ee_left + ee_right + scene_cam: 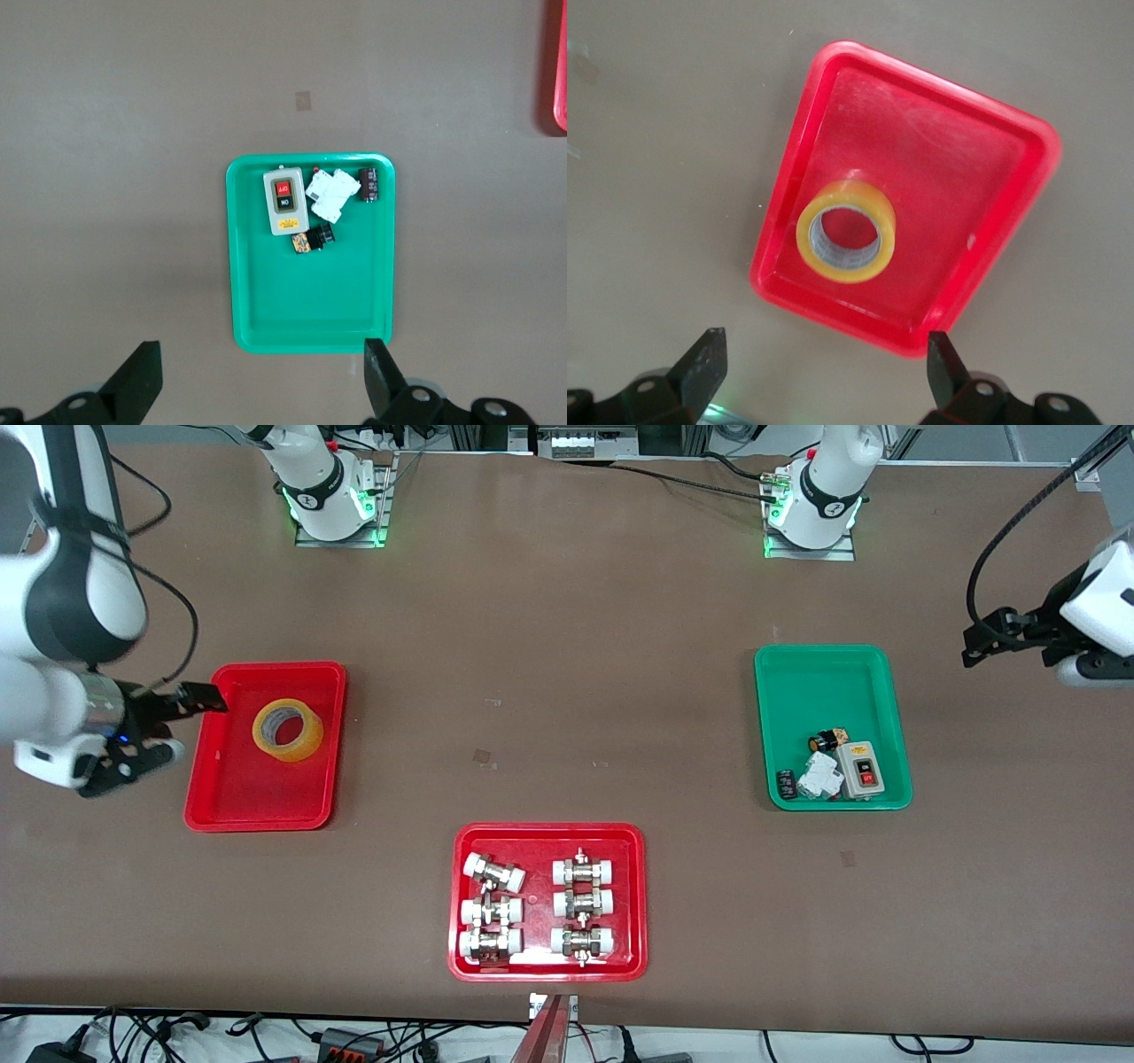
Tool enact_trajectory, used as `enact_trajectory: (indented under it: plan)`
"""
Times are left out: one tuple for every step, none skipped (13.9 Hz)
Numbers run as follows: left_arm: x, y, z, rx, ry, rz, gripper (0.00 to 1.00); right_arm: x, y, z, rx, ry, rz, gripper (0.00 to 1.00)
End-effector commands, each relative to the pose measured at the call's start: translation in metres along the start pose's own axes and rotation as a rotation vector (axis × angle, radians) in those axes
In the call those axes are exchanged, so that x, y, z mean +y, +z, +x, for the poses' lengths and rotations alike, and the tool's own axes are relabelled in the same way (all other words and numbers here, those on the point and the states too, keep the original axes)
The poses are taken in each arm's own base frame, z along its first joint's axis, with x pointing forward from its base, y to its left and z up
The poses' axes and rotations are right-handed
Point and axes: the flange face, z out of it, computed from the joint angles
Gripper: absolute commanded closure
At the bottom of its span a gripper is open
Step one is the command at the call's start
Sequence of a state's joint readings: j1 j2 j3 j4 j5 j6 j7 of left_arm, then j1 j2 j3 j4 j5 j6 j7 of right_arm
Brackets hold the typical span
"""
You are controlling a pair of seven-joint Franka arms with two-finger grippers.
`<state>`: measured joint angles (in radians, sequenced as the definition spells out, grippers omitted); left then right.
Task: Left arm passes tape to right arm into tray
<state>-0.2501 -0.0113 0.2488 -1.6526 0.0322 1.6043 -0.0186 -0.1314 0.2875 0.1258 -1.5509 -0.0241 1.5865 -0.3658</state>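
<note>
The tape (pixel 288 729) lies flat in the plain red tray (pixel 257 790) at the right arm's end of the table, in the half of the tray farther from the front camera. My right gripper (pixel 174 727) is open and empty, over the bare table just outside the tray's rim. The right wrist view shows the tape (pixel 846 232) in the tray (pixel 966 177) ahead of the right gripper (pixel 824 365). My left gripper (pixel 985 639) is open and empty, raised at the left arm's end of the table. In the left wrist view the left gripper (pixel 261 381) hangs over bare table.
A green tray (pixel 828 682) holds a grey switch box (pixel 859 769) and small electrical parts; it also shows in the left wrist view (pixel 310 292). A red tray (pixel 547 967) of white-capped metal fittings lies nearest the front camera. The arm bases (pixel 335 500) stand along the table's edge.
</note>
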Motion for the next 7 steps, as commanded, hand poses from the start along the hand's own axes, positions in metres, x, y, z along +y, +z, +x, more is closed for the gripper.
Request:
enact_trajectory:
  plan:
    - [-0.004, 0.002, -0.012, -0.006, -0.034, -0.012, 0.00, -0.032, -0.051, -0.042, 0.033, 0.140, -0.048, 0.00]
    - [-0.004, 0.001, -0.012, -0.004, -0.034, -0.012, 0.00, -0.044, -0.064, -0.050, 0.051, 0.178, -0.059, 0.00]
    - [-0.004, 0.001, -0.012, -0.004, -0.034, -0.012, 0.00, -0.059, -0.077, -0.060, 0.076, 0.210, -0.071, 0.00]
    - [-0.004, 0.001, -0.012, -0.004, -0.034, -0.012, 0.00, -0.073, -0.085, -0.068, 0.099, 0.246, -0.080, 0.00]
    - [-0.005, 0.000, -0.012, -0.005, -0.033, -0.012, 0.00, -0.085, -0.087, -0.077, 0.111, 0.266, -0.082, 0.00]
    - [-0.002, -0.002, -0.013, -0.007, -0.024, -0.011, 0.00, -0.090, -0.089, -0.085, 0.124, 0.273, -0.086, 0.00]
    - [0.001, -0.008, -0.013, -0.006, -0.015, -0.011, 0.00, -0.095, -0.088, -0.094, 0.141, 0.272, -0.086, 0.00]
